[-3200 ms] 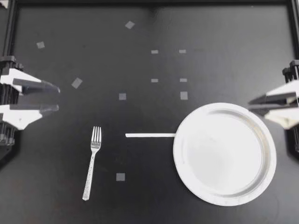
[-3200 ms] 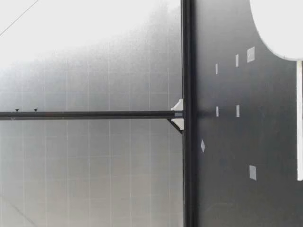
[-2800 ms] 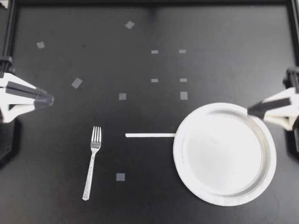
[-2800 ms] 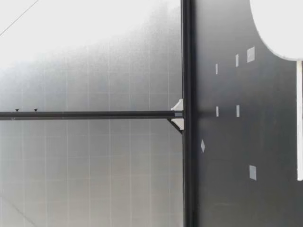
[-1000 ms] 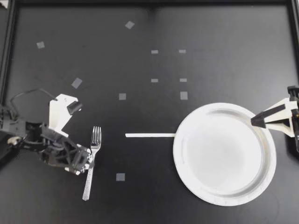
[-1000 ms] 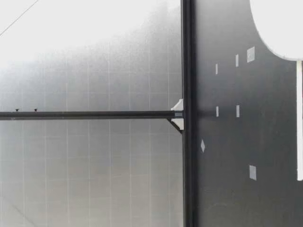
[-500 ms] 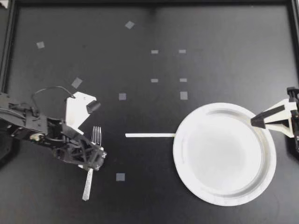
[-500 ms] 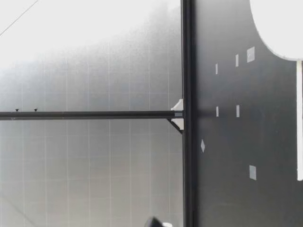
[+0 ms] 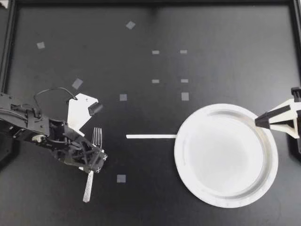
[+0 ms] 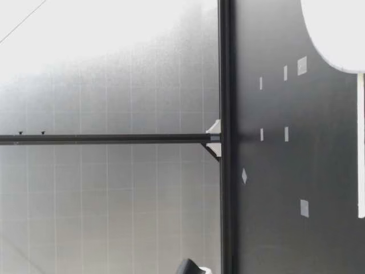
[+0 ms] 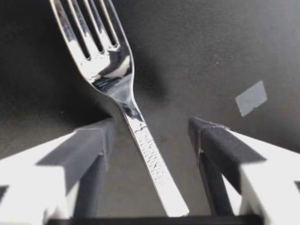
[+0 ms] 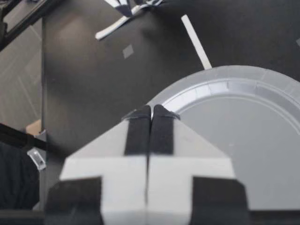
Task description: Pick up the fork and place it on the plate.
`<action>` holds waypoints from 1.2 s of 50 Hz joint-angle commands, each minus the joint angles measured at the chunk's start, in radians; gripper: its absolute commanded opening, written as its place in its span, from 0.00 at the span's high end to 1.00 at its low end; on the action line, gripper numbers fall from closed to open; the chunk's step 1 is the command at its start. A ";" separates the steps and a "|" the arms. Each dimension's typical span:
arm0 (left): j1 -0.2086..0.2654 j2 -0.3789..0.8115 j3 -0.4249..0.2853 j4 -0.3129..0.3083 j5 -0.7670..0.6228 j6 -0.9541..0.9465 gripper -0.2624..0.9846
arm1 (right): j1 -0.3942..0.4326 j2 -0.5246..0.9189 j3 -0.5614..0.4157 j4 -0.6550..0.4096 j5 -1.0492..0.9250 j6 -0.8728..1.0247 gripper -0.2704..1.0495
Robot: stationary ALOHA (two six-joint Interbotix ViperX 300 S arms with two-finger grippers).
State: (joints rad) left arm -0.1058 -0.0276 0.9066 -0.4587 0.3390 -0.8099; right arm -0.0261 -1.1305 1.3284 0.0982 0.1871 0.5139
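Observation:
A silver fork point(image 9: 88, 187) lies on the black table at the front left, tines point(image 9: 96, 136) pointing away. My left gripper point(image 9: 90, 162) hangs over its middle, hiding that part from above. In the left wrist view the fork point(image 11: 140, 133) runs between the open fingers point(image 11: 91, 154) of my left gripper point(image 11: 152, 129), and neither finger touches it. The white plate point(image 9: 225, 108) sits at the right with nothing on it. My right gripper point(image 9: 263, 121) is shut beside the plate's far right rim. Its closed tips point(image 12: 151, 111) show above the plate's rim point(image 12: 225, 86).
A white strip point(image 9: 150, 136) lies between fork and plate. Small grey tape squares point(image 9: 121, 178) dot the table. A black frame point(image 9: 9, 42) borders the table. In the low view the plate point(image 10: 333, 34) and a dark piece of an arm point(image 10: 190, 267) show.
My left arm has swung in from the left edge and come down over the fork, shifting only slightly in the last half second. My right gripper closed early and stays by the plate.

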 commanded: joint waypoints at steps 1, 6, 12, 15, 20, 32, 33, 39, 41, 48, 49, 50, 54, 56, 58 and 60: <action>0.005 -0.003 -0.020 0.003 -0.006 0.000 0.34 | -0.003 0.003 -0.003 0.003 -0.011 -0.003 0.92; 0.014 0.011 -0.023 0.003 -0.003 -0.002 0.34 | -0.005 0.003 0.006 0.003 -0.011 -0.002 0.92; 0.021 0.017 -0.031 0.003 0.003 0.000 0.34 | -0.003 0.000 0.014 0.003 -0.011 -0.002 0.92; 0.028 0.017 -0.034 0.002 0.014 -0.002 0.34 | -0.003 -0.002 0.015 0.003 -0.012 -0.003 0.92; 0.037 0.021 -0.032 0.003 0.034 -0.002 0.34 | -0.003 -0.003 0.018 0.003 -0.014 -0.003 0.92; 0.038 0.055 -0.035 0.008 0.060 -0.002 0.44 | 0.006 -0.014 0.038 0.005 -0.025 -0.002 0.92; 0.038 0.055 -0.035 0.009 0.061 -0.002 0.46 | 0.006 -0.014 0.040 0.005 -0.026 -0.002 0.92; 0.038 0.055 -0.035 0.028 0.072 -0.002 0.58 | 0.008 -0.015 0.041 0.009 -0.028 0.002 0.92; 0.038 0.055 -0.035 0.034 0.075 -0.002 0.62 | 0.008 -0.015 0.040 0.011 -0.029 0.003 0.92; 0.038 0.061 -0.035 0.060 0.097 -0.003 0.73 | 0.008 -0.015 0.041 0.011 -0.031 0.005 0.92; 0.038 0.061 -0.037 0.063 0.100 -0.003 0.74 | 0.008 -0.015 0.041 0.011 -0.032 0.003 0.92; 0.038 0.060 -0.038 0.066 0.100 -0.002 0.75 | 0.008 -0.015 0.041 0.011 -0.032 0.003 0.92; 0.038 0.032 -0.069 0.120 0.107 0.000 0.75 | 0.008 -0.015 0.044 0.009 -0.038 0.002 0.92; 0.038 0.012 -0.095 0.160 0.118 -0.002 0.75 | 0.008 -0.015 0.046 0.009 -0.049 0.002 0.92; 0.043 -0.012 -0.126 0.207 0.138 -0.002 0.75 | 0.008 -0.015 0.046 0.009 -0.063 0.002 0.92; 0.046 -0.037 -0.163 0.259 0.166 -0.003 0.75 | 0.008 -0.015 0.043 0.009 -0.086 0.002 0.92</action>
State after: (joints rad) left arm -0.0736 0.0092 0.8345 -0.3114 0.4633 -0.8130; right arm -0.0230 -1.1490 1.3867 0.1074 0.1503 0.5170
